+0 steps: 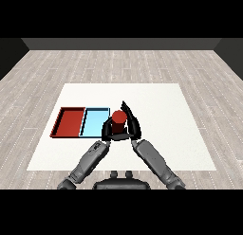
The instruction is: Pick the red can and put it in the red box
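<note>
Left hand curled round red can

Lower part of red can was hidden by both hands; light blue tray right edge covered by left hand; right hand fingertips indistinct.

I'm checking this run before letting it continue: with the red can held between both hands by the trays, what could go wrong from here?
1. The red can sits between the left hand and right hand; if they move unevenly, it might tip or slip.
2. The light blue tray lies between the can and the red tray, so a short carry could end in the wrong tray.
3. A low carry may catch a tray rim.
</note>
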`<state>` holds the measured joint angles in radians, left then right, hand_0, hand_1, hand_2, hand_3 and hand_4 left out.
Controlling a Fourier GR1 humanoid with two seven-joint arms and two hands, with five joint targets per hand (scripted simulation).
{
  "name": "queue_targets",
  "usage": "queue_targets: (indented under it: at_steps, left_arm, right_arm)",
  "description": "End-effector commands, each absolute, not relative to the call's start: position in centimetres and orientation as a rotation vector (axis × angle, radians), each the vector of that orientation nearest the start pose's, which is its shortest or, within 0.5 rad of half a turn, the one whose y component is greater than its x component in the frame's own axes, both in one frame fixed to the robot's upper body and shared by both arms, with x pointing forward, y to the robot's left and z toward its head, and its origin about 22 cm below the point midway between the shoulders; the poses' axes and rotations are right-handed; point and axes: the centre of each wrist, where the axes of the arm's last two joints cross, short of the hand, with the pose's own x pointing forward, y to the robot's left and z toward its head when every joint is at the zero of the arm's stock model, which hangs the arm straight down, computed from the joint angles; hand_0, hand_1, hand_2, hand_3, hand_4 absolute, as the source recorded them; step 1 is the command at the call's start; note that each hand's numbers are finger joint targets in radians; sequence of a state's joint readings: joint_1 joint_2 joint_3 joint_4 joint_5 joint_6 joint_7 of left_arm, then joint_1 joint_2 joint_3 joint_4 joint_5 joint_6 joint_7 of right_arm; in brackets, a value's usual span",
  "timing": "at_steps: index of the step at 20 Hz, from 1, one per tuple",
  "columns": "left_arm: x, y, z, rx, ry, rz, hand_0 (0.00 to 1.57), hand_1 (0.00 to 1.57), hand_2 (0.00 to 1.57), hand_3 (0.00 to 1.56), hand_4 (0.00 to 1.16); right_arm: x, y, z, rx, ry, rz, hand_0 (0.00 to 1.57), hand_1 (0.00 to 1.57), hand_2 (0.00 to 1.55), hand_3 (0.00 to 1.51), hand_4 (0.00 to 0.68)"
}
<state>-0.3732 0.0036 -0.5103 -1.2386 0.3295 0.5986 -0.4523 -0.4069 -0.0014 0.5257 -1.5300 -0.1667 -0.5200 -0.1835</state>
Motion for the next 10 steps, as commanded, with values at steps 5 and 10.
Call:
queue_targets:
  at_steps: [5,10]
  left_arm:
    - [29.1,8.9,0.0,-0.056,-1.906,0.085,1.57,1.57,1.57,1.45,1.13]
    - [28.6,9.7,2.3,-0.004,-1.908,0.096,1.57,1.57,1.56,1.47,1.13]
  right_arm:
    - [26.2,-10.8,9.4,0.32,-1.983,-0.018,0.0,0.0,0.0,0.0,0.0]
    - [26.0,-12.8,7.6,0.3,-2.029,-0.083,0.0,0.0,0.0,0.0,0.0]
